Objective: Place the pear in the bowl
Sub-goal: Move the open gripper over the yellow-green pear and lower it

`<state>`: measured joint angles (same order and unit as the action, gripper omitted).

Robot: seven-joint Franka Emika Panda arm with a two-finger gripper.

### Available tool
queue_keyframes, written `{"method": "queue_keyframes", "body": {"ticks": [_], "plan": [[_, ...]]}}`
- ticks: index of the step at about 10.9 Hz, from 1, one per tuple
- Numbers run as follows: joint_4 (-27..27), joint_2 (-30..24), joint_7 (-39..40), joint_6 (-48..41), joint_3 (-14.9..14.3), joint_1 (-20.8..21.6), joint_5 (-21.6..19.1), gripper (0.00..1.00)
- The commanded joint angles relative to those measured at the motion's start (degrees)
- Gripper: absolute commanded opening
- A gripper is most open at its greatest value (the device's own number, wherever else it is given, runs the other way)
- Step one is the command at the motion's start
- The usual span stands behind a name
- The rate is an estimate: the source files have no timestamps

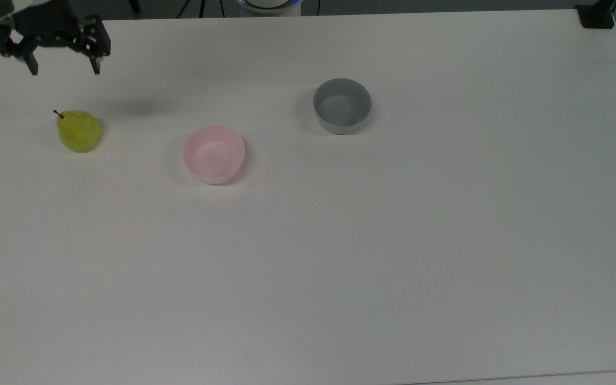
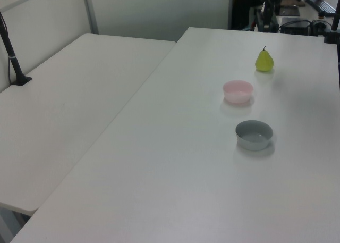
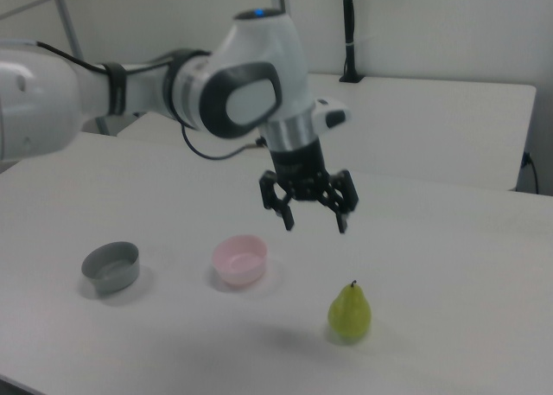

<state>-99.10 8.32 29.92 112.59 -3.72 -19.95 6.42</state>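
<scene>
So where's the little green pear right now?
The small yellow-green pear stands on the white table at the top view's left, beside the pale pink round plastic bowl.

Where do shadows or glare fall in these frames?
Top view: a soft dark patch lies on the table right of the pear, below the open gripper. Right view: faint shadow beside the pear. Left view: even light, no glare.

Top view looks straight down on the broad white table [image 1: 340, 267]. Left view gazes along it from one end, farther back. Right view sits low and close, opposite. All share the pale pink round plastic bowl [image 1: 213, 154] [image 2: 237, 91] [image 3: 240, 258].
</scene>
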Motion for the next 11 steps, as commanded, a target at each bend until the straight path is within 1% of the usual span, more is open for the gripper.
{"method": "queue_keyframes", "body": {"ticks": [1,4,5,7,9,11], "plan": [[-3.72,2.66,-0.04,7.45,-1.55,-0.97,0.17,1.00],[-4.52,5.91,-0.04,10.53,-2.34,-0.97,0.34,1.00],[-4.52,6.79,-0.04,11.07,-3.13,-1.06,0.34,1.00],[-5.40,8.47,-0.74,12.81,-3.22,-1.41,0.08,1.00],[-9.25,8.47,-2.59,18.17,-3.22,-1.50,0.08,1.00],[-10.67,8.65,-2.68,20.82,-3.22,-1.93,0.08,1.00]]}}
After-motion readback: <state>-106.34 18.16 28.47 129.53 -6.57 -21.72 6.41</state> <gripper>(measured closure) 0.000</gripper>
